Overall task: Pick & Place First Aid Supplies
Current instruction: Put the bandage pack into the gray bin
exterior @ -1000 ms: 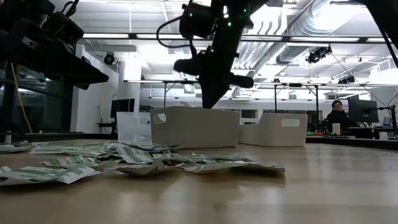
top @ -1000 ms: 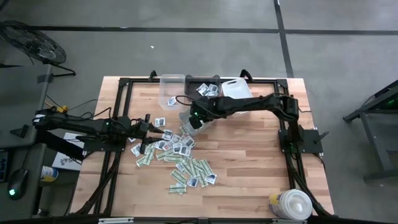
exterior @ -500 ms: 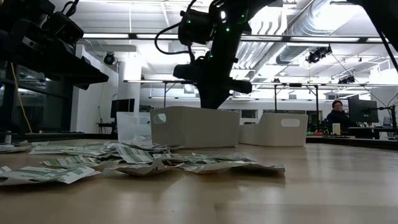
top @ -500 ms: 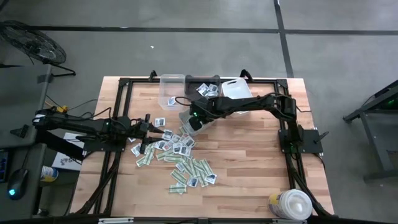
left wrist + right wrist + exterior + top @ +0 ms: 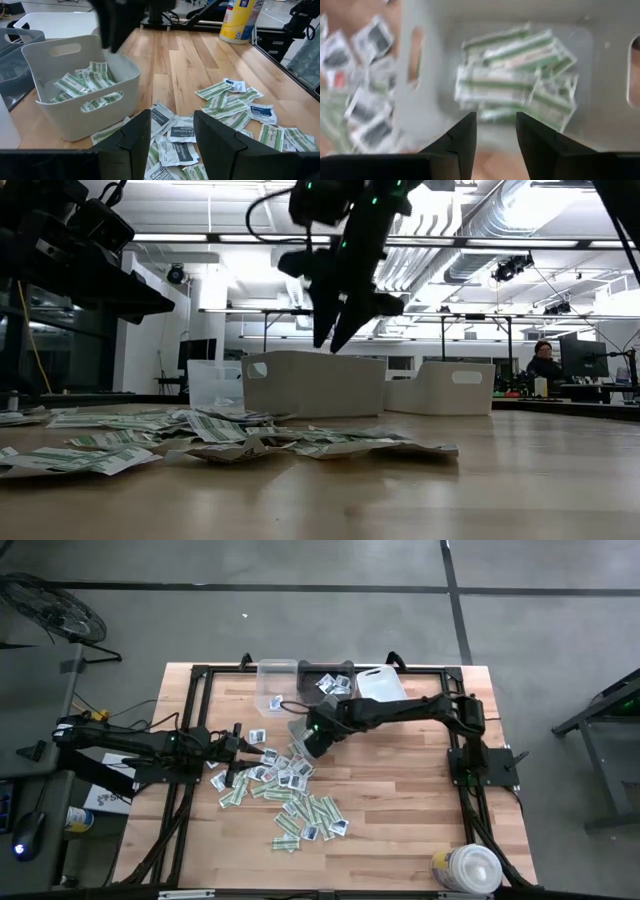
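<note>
Wooden table (image 5: 400, 800) – packets (image 5: 285, 785), bins (image 5: 375, 683), tub (image 5: 468, 868).

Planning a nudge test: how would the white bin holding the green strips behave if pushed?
The white bin looks thin-walled and holds only some green-and-white strips, so probably light. It would likely slide on the smooth wooden table rather than tip, being wide and low.

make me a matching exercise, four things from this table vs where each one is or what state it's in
Things:
1. right gripper
2. left gripper
3. green-and-white strips
4. round white tub

Places or states:
A. lying inside the white bin
B. standing at a corner of the table, beside the right arm's base
C. open, above the white bin
D. open, low over the loose packets

Pairs: 1-C, 2-D, 3-A, 4-B
</note>
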Controlling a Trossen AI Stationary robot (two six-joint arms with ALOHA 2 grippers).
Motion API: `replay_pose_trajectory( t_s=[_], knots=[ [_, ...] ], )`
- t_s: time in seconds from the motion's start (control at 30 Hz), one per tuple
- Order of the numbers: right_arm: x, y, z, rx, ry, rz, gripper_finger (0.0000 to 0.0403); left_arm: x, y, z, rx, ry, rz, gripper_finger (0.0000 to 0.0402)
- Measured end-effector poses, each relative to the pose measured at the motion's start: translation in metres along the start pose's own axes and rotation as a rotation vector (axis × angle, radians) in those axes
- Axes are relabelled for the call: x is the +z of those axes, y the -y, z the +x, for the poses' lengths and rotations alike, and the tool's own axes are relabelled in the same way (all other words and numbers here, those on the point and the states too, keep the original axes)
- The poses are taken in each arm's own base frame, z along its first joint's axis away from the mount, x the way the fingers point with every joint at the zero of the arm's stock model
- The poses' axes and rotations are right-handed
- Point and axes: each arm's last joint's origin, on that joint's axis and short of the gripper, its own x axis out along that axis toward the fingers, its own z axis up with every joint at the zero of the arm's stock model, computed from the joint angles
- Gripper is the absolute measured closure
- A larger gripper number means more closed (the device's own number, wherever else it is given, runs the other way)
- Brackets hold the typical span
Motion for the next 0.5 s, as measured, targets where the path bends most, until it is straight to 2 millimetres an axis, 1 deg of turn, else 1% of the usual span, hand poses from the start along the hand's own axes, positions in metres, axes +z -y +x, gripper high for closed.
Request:
replay_pose_trajectory(
  t_s=[0.1, 0.17, 0.3, 0.4, 0.5],
  knots=[
    [-0.015, -0.009, -0.013, 0.022, -0.063, -0.052, 0.0274, 0.0, 0.0, 0.0, 0.0, 0.001, 0.0, 0.0252],
    [-0.028, -0.016, -0.02, 0.035, -0.115, -0.131, 0.0274, 0.0, 0.0, 0.0, 0.0, 0.0, 0.0, 0.0252],
    [-0.056, -0.034, -0.029, 0.08, -0.184, -0.388, 0.0274, 0.0, 0.0, 0.0, 0.0, 0.001, 0.0, 0.0252],
    [-0.073, -0.047, -0.034, 0.098, -0.168, -0.588, 0.0274, 0.0, 0.0, 0.0, 0.0, 0.0, 0.0, 0.0252],
    [-0.086, -0.057, -0.038, 0.108, -0.143, -0.741, 0.0274, 0.0, 0.0, 0.0, 0.0, 0.0, 0.0, 0.0252]
  ],
)
